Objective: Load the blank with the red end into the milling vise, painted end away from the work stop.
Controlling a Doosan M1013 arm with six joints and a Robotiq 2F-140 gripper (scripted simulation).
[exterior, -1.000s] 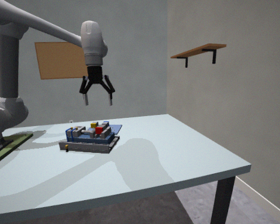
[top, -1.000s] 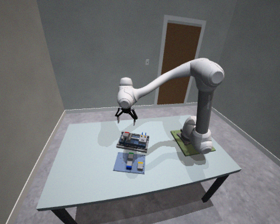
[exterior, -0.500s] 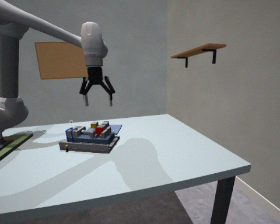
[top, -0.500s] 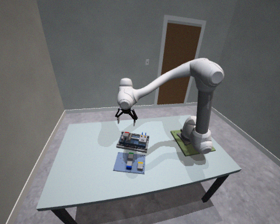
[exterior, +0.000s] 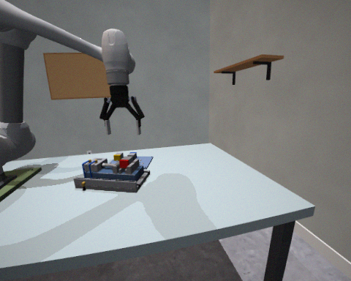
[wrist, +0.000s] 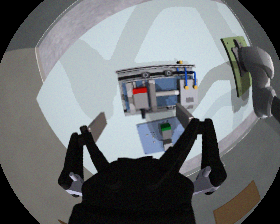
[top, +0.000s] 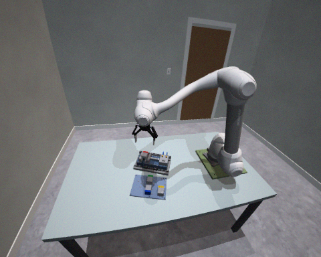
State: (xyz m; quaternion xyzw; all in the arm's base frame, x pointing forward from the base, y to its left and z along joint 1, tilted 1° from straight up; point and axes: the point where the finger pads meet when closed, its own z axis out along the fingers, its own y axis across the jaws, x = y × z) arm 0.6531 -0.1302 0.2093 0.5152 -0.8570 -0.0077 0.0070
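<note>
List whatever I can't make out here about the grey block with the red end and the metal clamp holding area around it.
- Grey block with the red end: its underside, hidden in every view by the block itself.
- Narrow gap beside the end block without hoses: too small and blurred, top view.

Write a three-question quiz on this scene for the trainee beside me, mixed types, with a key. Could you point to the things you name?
1. True or false: the gripper (top: pixel 144 143) (exterior: pixel 123 132) (wrist: pixel 142 122) is holding a block.
2. Multiple choice: which painted end shows on the block in the vise (top: pixel 153 164) (exterior: pixel 110 172) (wrist: pixel 163 101)? a) green b) red c) yellow
3. Fill in: the blocks with green, blue and yellow ends lie on the ____ plate (top: pixel 138 187) (exterior: pixel 146 162) (wrist: pixel 148 142).

Key: 1 false; 2 b; 3 blue.
</note>
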